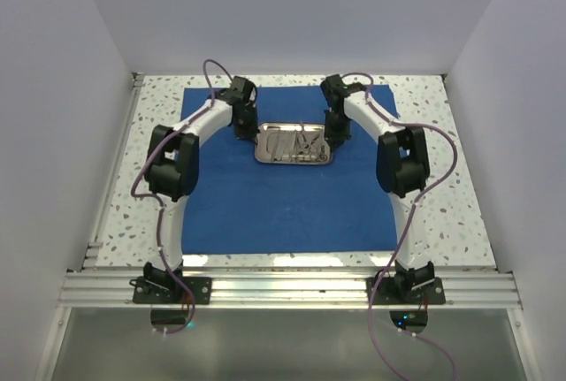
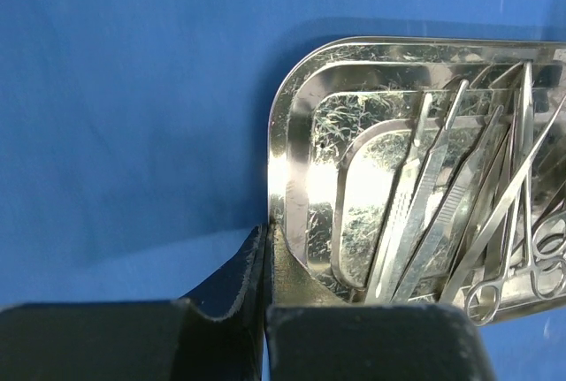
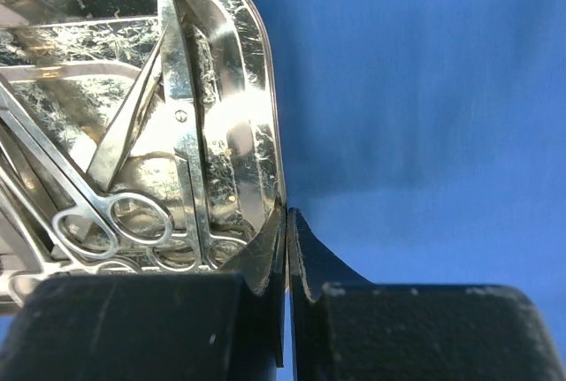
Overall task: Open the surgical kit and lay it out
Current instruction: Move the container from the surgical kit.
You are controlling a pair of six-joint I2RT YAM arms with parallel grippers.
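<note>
Jaws first: left jaws closed to a hairline seam, black fingers nipping the left short rim of the steel tray, one finger outside on the cloth side, the other lapping over the inside of the rim. Same on the other end, right jaws drawn tight with barely a slit between the fingers, clamped on the tray's right rim just past its rounded corner. Nothing else gripped or touched by either pair. Tray set between the two arms, on the far half of the blue cloth, long sides running left to right. Instruments heaped inside the tray, slender silver shafts crossing one another, tweezers with ribbed grips and ring-handled pieces among them. Cloth spread flat and open over the middle of a white speckled worktop, bare speckle around its edges. Aluminium rail along the near edge carrying both arm bases, plain white walls on three sides. From above, instruments only a tangle of thin bright lines, count not to be made out. Each wrist view cutting the tray off partway, with the fingers hiding the pinched stretch of rim and part of the ring handles. Mirror glare on the steel blurring where one tool ends and the next begins. Tray resting on the cloth or raised off it: cannot tell.
</note>
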